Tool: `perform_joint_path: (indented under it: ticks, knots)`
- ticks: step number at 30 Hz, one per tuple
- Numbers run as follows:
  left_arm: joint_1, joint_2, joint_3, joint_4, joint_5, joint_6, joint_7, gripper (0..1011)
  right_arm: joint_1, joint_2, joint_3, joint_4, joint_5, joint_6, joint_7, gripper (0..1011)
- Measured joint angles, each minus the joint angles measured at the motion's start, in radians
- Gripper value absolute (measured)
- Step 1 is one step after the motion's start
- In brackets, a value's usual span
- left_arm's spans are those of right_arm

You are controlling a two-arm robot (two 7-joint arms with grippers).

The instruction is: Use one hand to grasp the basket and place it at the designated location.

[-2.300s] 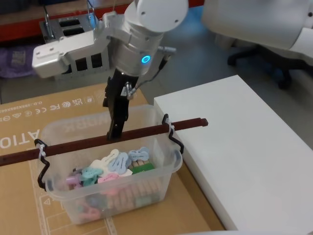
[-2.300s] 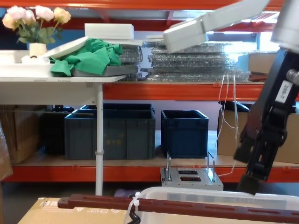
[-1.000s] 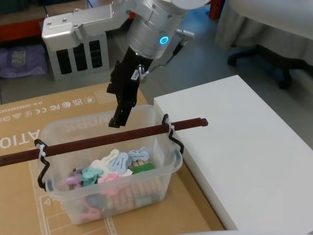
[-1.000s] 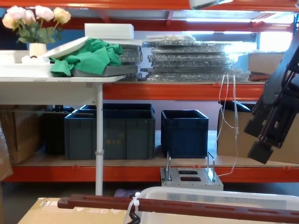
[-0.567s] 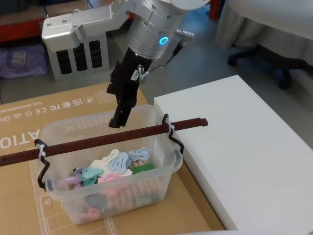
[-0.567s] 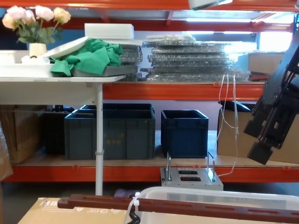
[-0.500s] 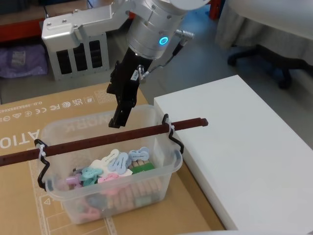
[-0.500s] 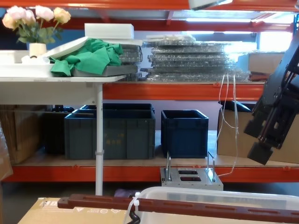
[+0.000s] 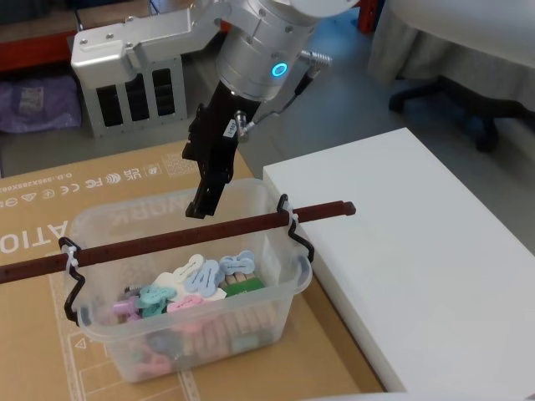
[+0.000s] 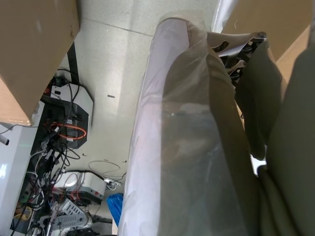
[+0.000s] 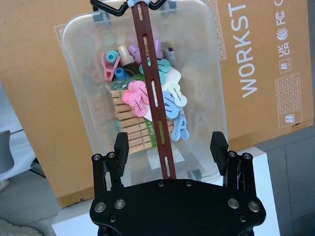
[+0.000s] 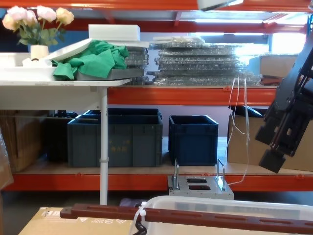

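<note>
Basket (image 9: 142, 219) of clothes pegs sits on cardboard, the right hand (image 9: 202, 200) poised open above it.

Translucent and white, the basket rests on a flattened cardboard sheet (image 9: 84, 180), its right side just beside a white table (image 9: 418, 242). A long reddish-brown slotted handle (image 9: 167, 242) spans the rim and juts out past both sides, with a white zip tie (image 9: 68, 253) at its left hook. Pastel plastic pegs (image 9: 196, 280) and wooden ones lie heaped inside. The black right hand hangs over the far half of the basket, above the handle and clear of it; from the wrist, its fingers (image 11: 121, 142) stand spread, with the bar running between them below. Beyond the cardboard a small grey metal box (image 12: 199, 185) stands on the floor, and dark blue-grey crates (image 12: 115, 139) line the bottom of an orange rack (image 12: 146, 93).
</note>
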Motion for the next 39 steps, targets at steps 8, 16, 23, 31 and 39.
perform_joint_path:
  ticks: [8,16,23,31,39]
  knots:
    - [0.000,0.000,0.000,0.000,0.000,0.000,0.000,0,-0.001,-0.009,-0.002,0.001,-0.010,0.000,0.004,1001]
    - [0.000,0.000,0.000,0.000,0.000,0.000,0.000,0,-0.002,-0.049,-0.028,0.012,-0.057,-0.018,0.012,1001]
    - [0.000,0.000,0.000,0.000,0.000,0.000,0.000,0,-0.001,-0.080,-0.057,0.025,-0.084,-0.026,0.015,1001]
    - [0.000,0.000,0.000,0.000,0.000,0.000,0.000,0,0.004,-0.105,-0.086,0.041,-0.099,-0.027,0.014,1001]
    - [0.000,0.000,0.000,0.000,0.000,0.000,0.000,0,0.007,-0.130,-0.109,0.059,-0.104,-0.028,0.012,1000]
